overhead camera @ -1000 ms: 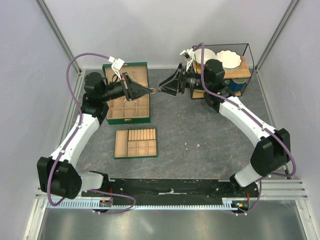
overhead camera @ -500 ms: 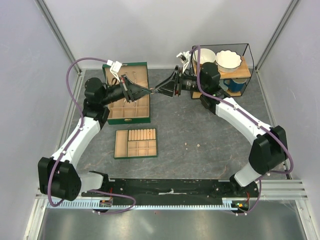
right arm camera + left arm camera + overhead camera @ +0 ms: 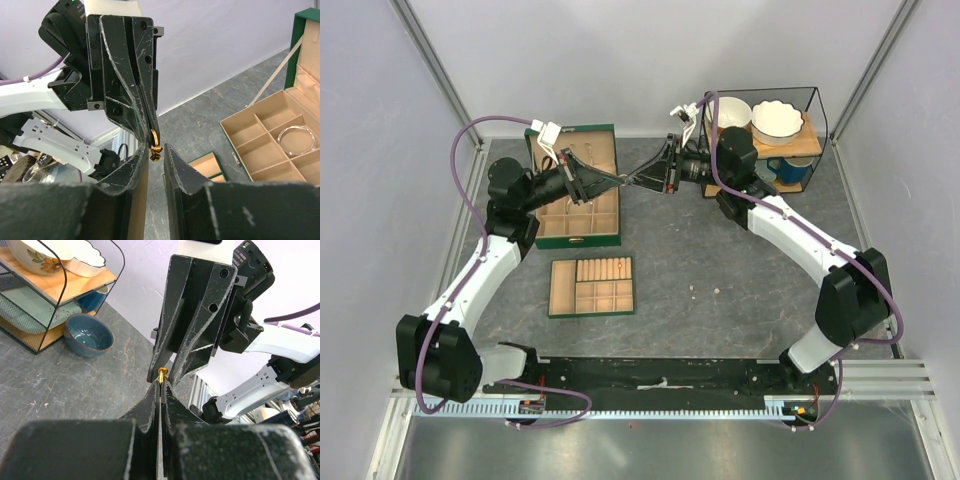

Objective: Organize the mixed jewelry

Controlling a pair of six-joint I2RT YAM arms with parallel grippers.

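The piece in play is a tiny gold ring (image 3: pixel 154 148): a thin, bright yellow hoop with a small darker gold knob, knotted or rose-like, hanging from its lower edge. It hangs in the air above the table, just off the right-hand edge of the open jewellery box. From the left wrist view it shows only as a short gold nub (image 3: pixel 162 375) standing out of the fingertips.

The left gripper (image 3: pixel 160 386) has its two black fingers pressed together on the hoop, pinching its upper part so that the knob dangles free below. The right gripper (image 3: pixel 156 149) meets it tip to tip from the opposite side. Its scuffed fingers (image 3: pixel 131 170) stand a little apart with the ring in the gap between them, and a sliver of space shows on each side of the knob.

Beyond the ring, the green jewellery box (image 3: pixel 578 238) lies open with tan compartments. A thin silvery bangle (image 3: pixel 296 141) rests flat in one of them. A separate green-rimmed tan tray (image 3: pixel 563 285) sits nearer the arm bases. Two tiny pale pieces (image 3: pixel 692 293) lie loose on the dark grey table (image 3: pixel 720 240). A black wire rack (image 3: pixel 817 110) with bowls stands at the far right corner.
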